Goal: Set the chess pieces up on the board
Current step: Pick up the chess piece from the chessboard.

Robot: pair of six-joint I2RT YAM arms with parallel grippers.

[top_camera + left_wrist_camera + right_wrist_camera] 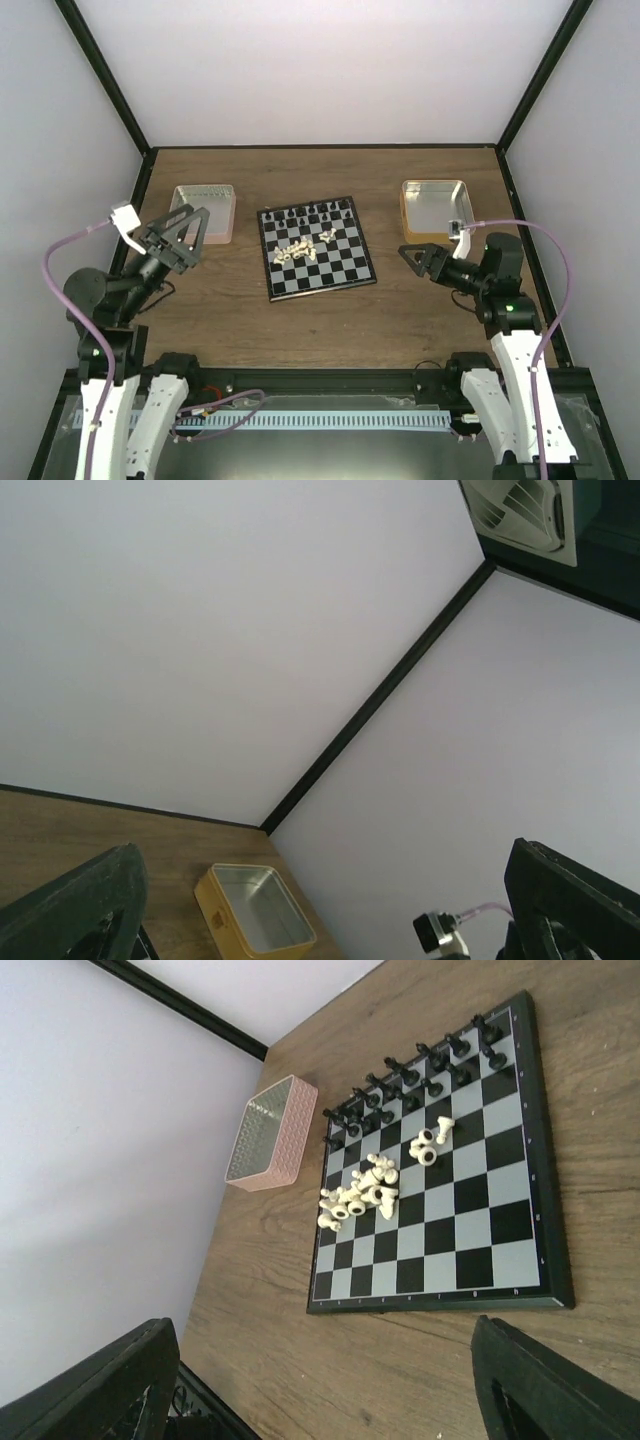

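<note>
The board (pixel 345 262) lies in the middle of the table; it also shows in the right wrist view (pixel 490 1220). The cream-white chess pieces (pixel 298 252) lie toppled in a heap on its middle squares, with a few more (pixel 327 236) beside them; the heap shows in the right wrist view (pixel 362 1196). Black pieces (pixel 305 213) stand along the far rows. My left gripper (pixel 198 237) is open and empty, raised left of the board. My right gripper (pixel 412 260) is open and empty, right of the board, facing it. In the left wrist view the gripper (pixel 322 880) faces the wall.
A pink tray (pixel 205 212) stands left of the board, under my left gripper; it also shows in the right wrist view (pixel 268 1132). A gold tin (pixel 434 205) stands at the back right and shows in the left wrist view (pixel 255 910). Walls enclose three sides.
</note>
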